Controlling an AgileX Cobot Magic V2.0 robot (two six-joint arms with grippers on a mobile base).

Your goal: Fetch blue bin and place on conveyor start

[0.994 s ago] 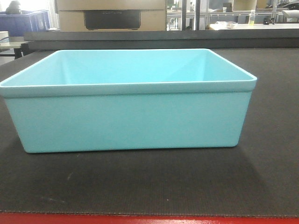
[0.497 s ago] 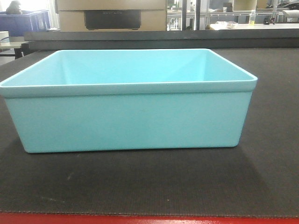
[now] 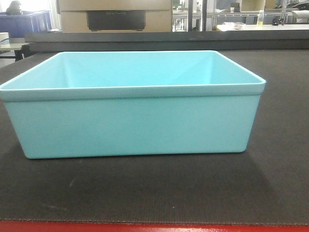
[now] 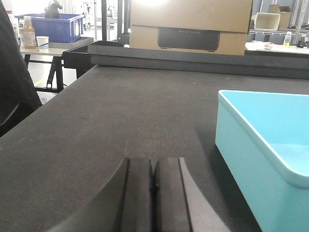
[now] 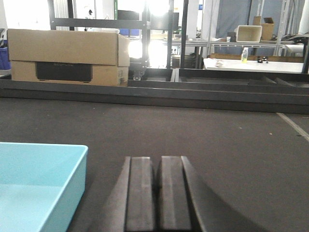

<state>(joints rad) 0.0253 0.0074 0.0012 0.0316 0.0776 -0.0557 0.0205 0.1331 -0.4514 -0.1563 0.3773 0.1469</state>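
Observation:
The light turquoise blue bin rests flat on the dark grey conveyor belt, whose red strip runs along the near edge. No gripper shows in the front view. In the left wrist view my left gripper is shut and empty, low over the belt, with the bin to its right and apart from it. In the right wrist view my right gripper is shut and empty, with the bin's corner to its left, not touching.
A raised dark rail crosses behind the belt. A cardboard box stands beyond it. A dark blue bin sits on a table far left, and shelving with a bottle stands far right.

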